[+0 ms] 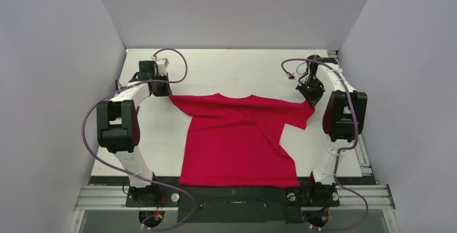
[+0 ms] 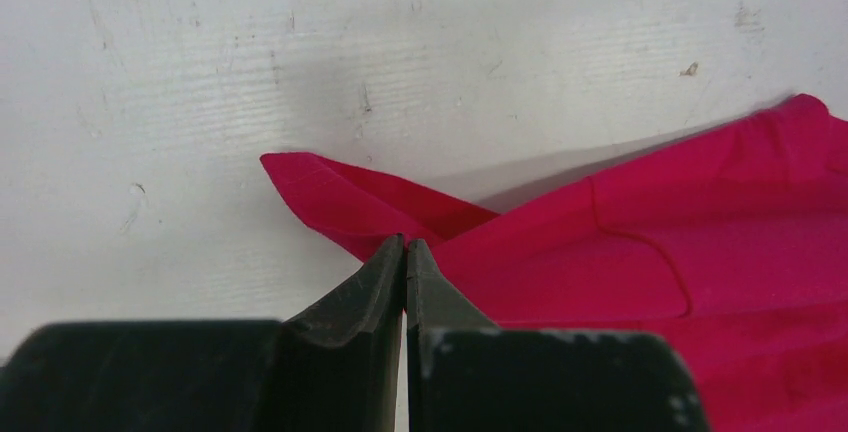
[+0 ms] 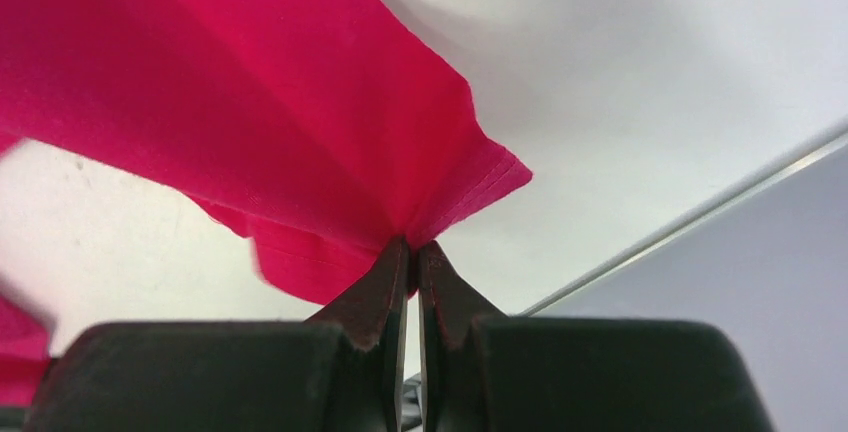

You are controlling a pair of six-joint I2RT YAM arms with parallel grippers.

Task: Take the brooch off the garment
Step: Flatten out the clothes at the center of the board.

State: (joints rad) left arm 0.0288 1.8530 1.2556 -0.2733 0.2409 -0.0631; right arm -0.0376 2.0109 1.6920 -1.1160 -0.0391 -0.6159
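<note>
Finds the red garment [image 1: 237, 141] spread over the middle of the desk [image 1: 226, 71], hem at the desk's near edge. Places the left gripper [image 2: 407, 242] at the desk's far left, jaws clamped on a sleeve tip [image 2: 330, 192]. Places the right gripper [image 3: 413, 244] at the desk's far right, jaws pinched on the opposite sleeve's hem [image 3: 470, 187].

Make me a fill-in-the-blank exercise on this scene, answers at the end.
1. The T-shirt spread on the white table is ____ in colour.
2. The left hand is shut on the tip of one ____.
3. The right hand is ____ on the other sleeve.
4. The ____ to be removed shows in no view.

Answers: red; sleeve; shut; brooch
</note>
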